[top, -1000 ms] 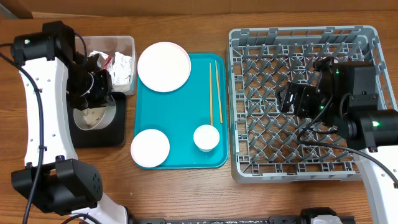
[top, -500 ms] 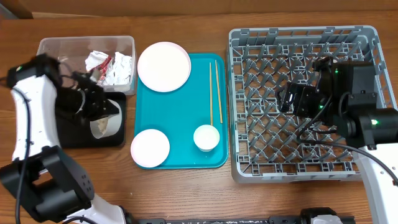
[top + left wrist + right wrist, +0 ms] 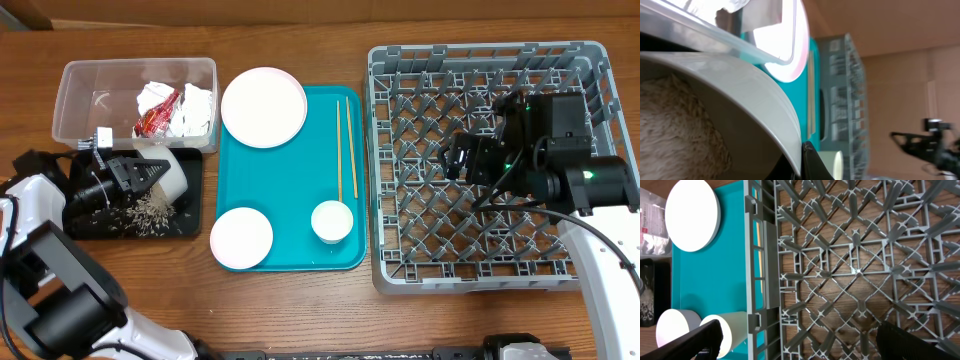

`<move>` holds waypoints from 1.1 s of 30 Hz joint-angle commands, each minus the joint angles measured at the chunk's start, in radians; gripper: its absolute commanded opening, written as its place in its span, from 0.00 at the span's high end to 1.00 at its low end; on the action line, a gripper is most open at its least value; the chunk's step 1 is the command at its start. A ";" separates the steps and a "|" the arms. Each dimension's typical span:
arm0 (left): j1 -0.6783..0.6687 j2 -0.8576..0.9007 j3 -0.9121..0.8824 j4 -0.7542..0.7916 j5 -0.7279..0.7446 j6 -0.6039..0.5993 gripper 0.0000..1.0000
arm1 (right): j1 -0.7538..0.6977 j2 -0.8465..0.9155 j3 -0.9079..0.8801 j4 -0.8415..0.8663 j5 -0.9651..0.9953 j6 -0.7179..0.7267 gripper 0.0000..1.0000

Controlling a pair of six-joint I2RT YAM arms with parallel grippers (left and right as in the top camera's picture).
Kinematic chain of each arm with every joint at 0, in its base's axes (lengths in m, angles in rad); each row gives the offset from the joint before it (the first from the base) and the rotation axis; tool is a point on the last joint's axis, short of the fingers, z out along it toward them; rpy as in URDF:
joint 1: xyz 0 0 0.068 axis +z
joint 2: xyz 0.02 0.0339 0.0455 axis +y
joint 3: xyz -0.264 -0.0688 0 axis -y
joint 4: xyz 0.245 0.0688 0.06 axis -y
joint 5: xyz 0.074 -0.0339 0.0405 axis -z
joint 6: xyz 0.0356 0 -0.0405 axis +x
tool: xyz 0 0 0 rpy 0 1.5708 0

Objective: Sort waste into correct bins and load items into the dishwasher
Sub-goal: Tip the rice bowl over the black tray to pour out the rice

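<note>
Change: over the last second the left fingers (image 3: 130,172) have tipped the white bowl (image 3: 166,172) from upright onto its side. Some of the rice grains (image 3: 150,207) it held now lie scattered on the black tray (image 3: 100,228).
Meaning: only part of the rice looks binned, so the bowl seems not yet ready for the dish rack (image 3: 400,262).
Bowl: left of the teal tray (image 3: 290,200), over the black tray, mouth facing away from the teal tray. The wrist view shows a clump of rice inside.
Left fingers: clamped on the bowl's rim.
Right fingers (image 3: 702,337): spread wide, empty, above the dish rack, right of the teal tray.
Rice: pale, loose, thinly spread beneath the bowl.
</note>
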 commanded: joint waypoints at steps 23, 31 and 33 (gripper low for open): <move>0.108 0.166 -0.012 -0.015 0.392 -0.491 0.96 | -0.003 0.001 0.019 -0.004 -0.002 0.000 0.00; 0.113 0.166 0.008 0.006 0.393 -0.554 0.96 | -0.004 0.001 0.019 -0.005 -0.001 0.000 0.00; 0.111 0.164 0.029 0.040 0.389 -0.479 0.96 | -0.004 0.001 0.019 -0.005 -0.001 0.000 0.00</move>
